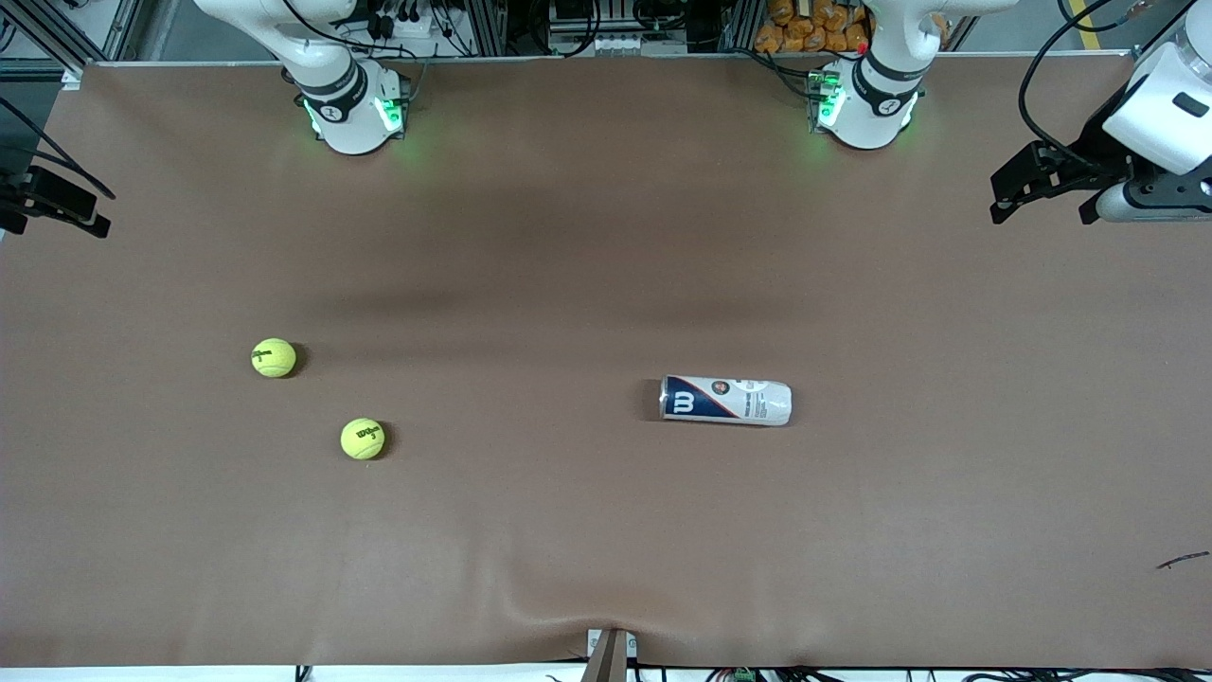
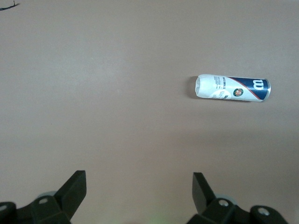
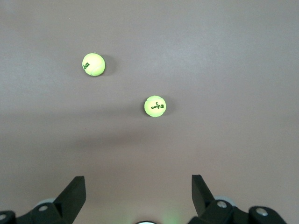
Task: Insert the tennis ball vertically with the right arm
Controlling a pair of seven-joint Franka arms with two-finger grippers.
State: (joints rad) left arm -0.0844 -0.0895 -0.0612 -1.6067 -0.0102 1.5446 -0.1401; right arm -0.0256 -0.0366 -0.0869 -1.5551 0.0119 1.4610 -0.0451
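Note:
Two yellow tennis balls lie on the brown table toward the right arm's end. One ball [image 1: 274, 358] [image 3: 94, 64] is farther from the front camera than the other ball [image 1: 363, 439] [image 3: 155, 106]. A white and blue ball can [image 1: 725, 400] [image 2: 232, 88] lies on its side toward the left arm's end. My right gripper [image 1: 57, 204] [image 3: 138, 183] hangs open and empty high over the table's edge, apart from both balls. My left gripper [image 1: 1042, 199] [image 2: 139, 179] hangs open and empty high over the other edge, away from the can.
The arm bases [image 1: 355, 104] [image 1: 866, 99] stand along the table's back edge. A small dark scrap [image 1: 1184, 561] lies near the front edge at the left arm's end. A bracket [image 1: 611, 654] sticks up at the middle of the front edge.

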